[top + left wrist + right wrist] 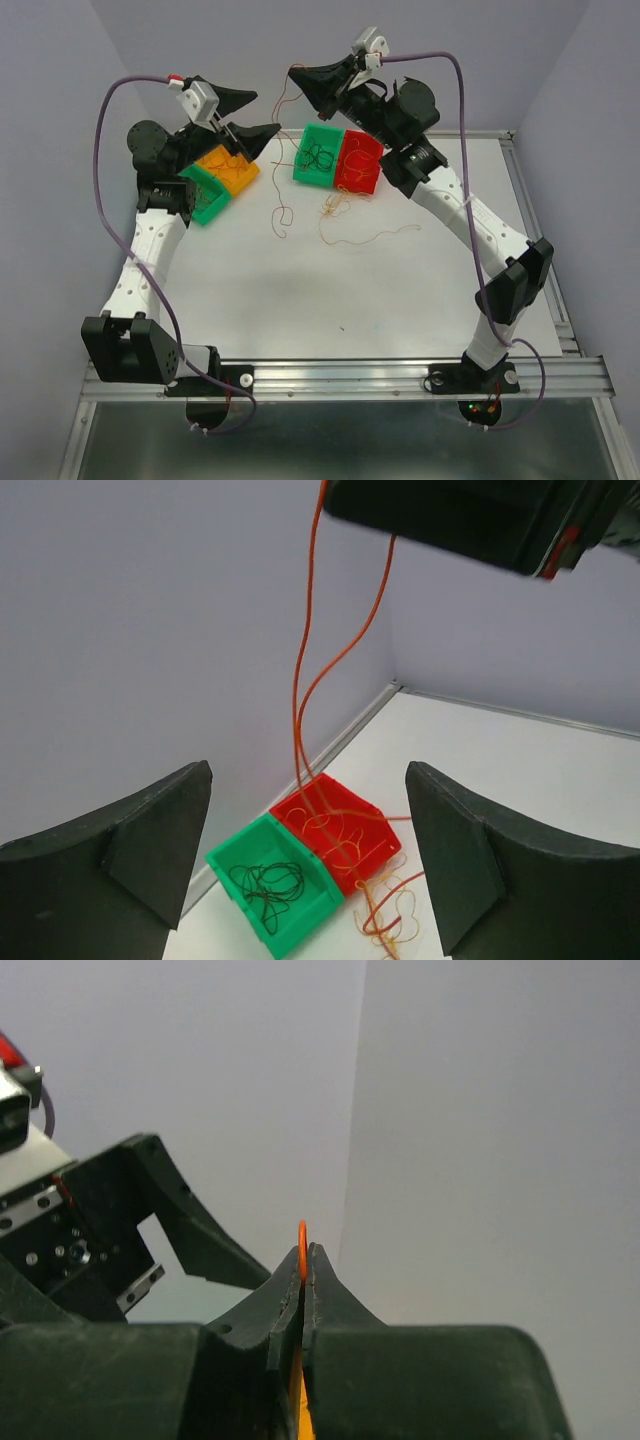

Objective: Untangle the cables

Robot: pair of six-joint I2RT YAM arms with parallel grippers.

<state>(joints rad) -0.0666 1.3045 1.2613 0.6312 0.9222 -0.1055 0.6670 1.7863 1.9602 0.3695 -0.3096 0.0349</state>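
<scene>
My right gripper [297, 72] is raised above the table's far side and shut on a thin orange cable [302, 1234]; the cable's loop pokes out above the closed tips [303, 1260]. Two strands of that cable [300, 680] hang down clear of an orange tangle [340, 205] on the table by the red bin [358, 170]. More orange cables lie in the red bin [385, 832]. Black cables [268, 885] lie curled in the green bin [300, 925]. My left gripper [268, 112] is open and empty, level with the hanging strands, which pass between its spread fingers [130, 850] further off.
An orange bin [228, 168] and a second green bin [205, 195] sit at the left under my left arm. A loose orange strand [395, 232] trails right across the table. Lilac walls close the back and sides. The underside of my right gripper [470, 520] fills the top of the left wrist view.
</scene>
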